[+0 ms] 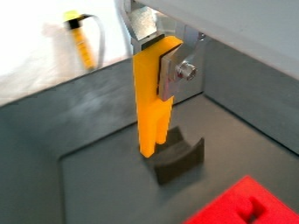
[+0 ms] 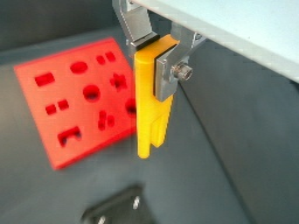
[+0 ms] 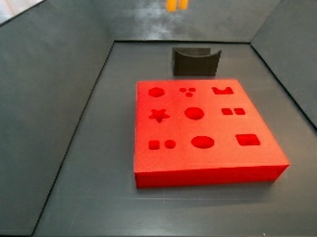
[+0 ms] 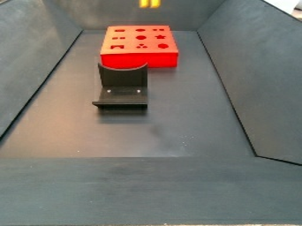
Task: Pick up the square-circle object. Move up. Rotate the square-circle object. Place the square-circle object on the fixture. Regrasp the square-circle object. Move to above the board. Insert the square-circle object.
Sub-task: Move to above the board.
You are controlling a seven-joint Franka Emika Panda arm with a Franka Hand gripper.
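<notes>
Grey matte floor; tool (image 2: 156, 54) grips slotted yellow square-circle object (image 2: 152, 105).

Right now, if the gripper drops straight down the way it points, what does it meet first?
Probably the fixture: in a wrist view the square-circle object held in the gripper hangs just above it, though depth is unclear. The board lies off to the side.

In both side views the square-circle object (image 3: 177, 6) is cut off by the top edge, the gripper (image 1: 162, 54) unseen.
</notes>
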